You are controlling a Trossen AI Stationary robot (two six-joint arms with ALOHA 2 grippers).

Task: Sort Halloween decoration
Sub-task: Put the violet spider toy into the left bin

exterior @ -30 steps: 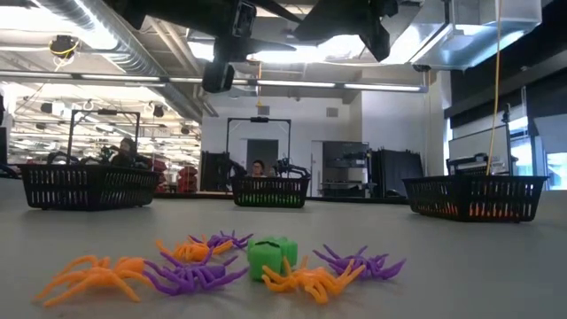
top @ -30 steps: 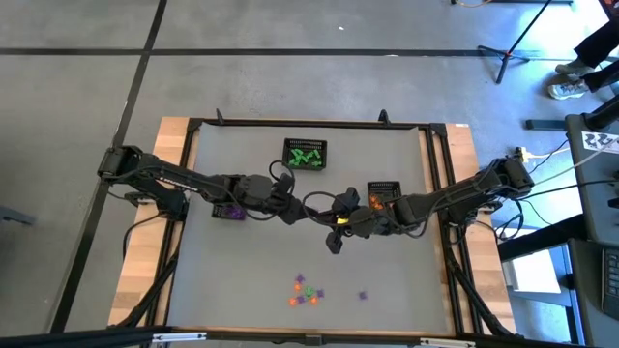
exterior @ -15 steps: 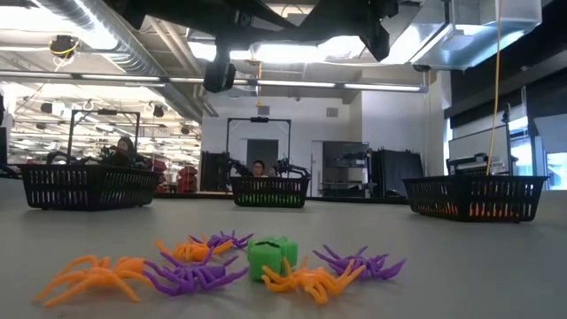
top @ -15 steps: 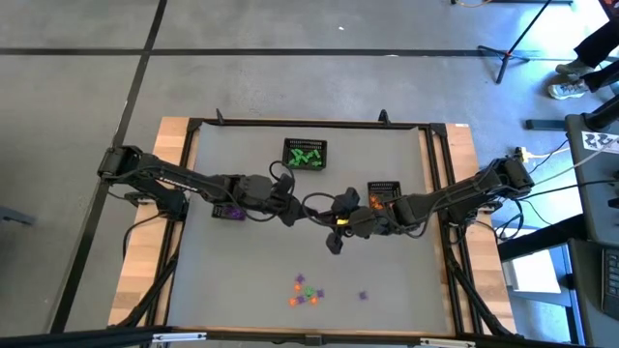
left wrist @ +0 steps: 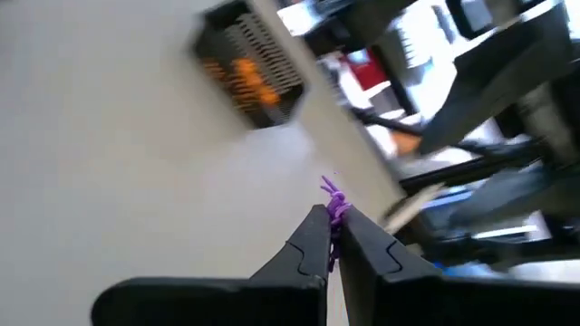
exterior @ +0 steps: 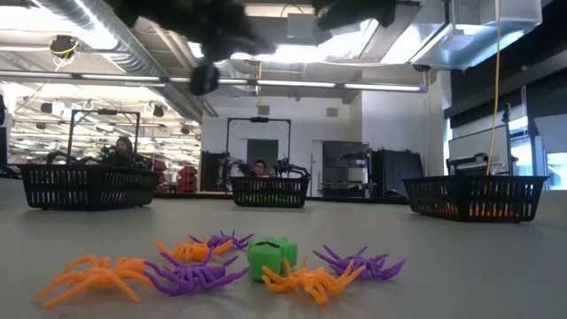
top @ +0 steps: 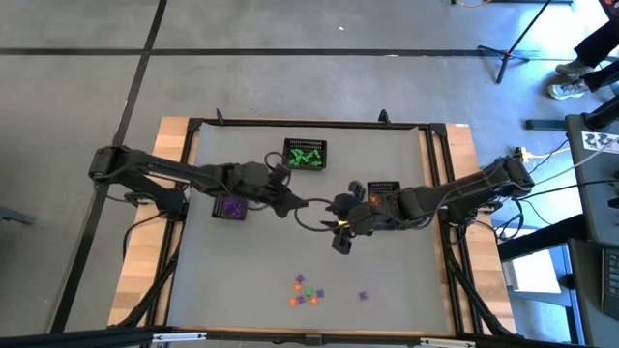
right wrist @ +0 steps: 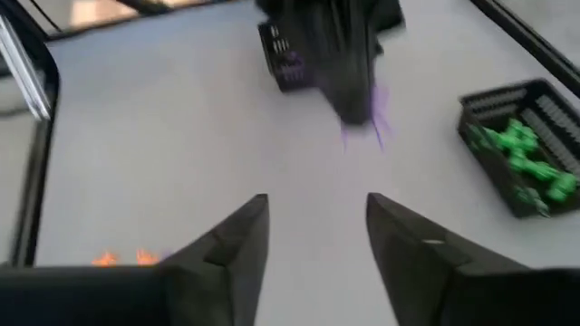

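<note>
Left tool (left wrist: 330, 237) now withdrawn, purple spider (left wrist: 334, 201) between its tips.

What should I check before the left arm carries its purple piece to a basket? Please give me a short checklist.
1. Left end effector shut on the purple decoration: ok, the piece sticks out between the closed tips.
2. Right end effector open and empty: ok.
3. Right end effector apart from the left one: ok, a gap shows between them in the right wrist view.
4. Basket with purple pieces in place beside the left arm: ok.
5. Green basket and orange basket hold only their own colour: ok.
6. Pile of unsorted decorations at the front of the table: not ok, still to be sorted.
</note>
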